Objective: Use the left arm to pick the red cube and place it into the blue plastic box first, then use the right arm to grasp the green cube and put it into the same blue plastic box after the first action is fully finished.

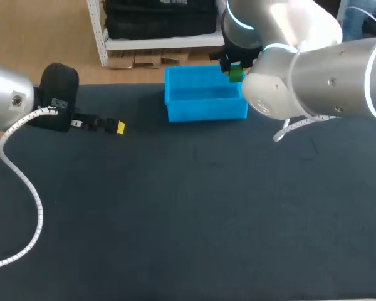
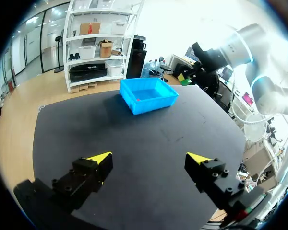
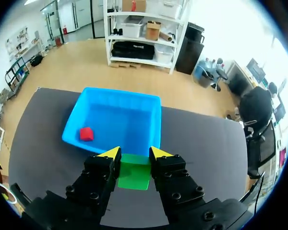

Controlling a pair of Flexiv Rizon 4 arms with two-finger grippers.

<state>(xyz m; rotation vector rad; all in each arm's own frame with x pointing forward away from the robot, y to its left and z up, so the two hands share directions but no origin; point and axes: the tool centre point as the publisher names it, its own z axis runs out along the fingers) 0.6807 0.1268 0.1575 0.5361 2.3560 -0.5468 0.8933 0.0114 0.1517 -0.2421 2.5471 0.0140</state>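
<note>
The blue plastic box (image 1: 205,111) stands at the far middle of the table, also seen in the left wrist view (image 2: 156,103) and the right wrist view (image 3: 149,124). The red cube (image 3: 86,133) lies inside it, a small red spot (image 2: 138,99) from the left wrist. My right gripper (image 3: 134,154) is shut on the green cube (image 3: 134,176), held above the box's right rim (image 1: 235,74). My left gripper (image 2: 148,160) stands open with nothing in it, high over the table's left side (image 1: 117,127), well away from the box.
The dark table mat (image 1: 194,213) stretches bare in front of the box. A white cable (image 1: 22,175) loops from my left arm over the table's left edge. My right arm's big silver links (image 1: 319,69) hang over the far right corner.
</note>
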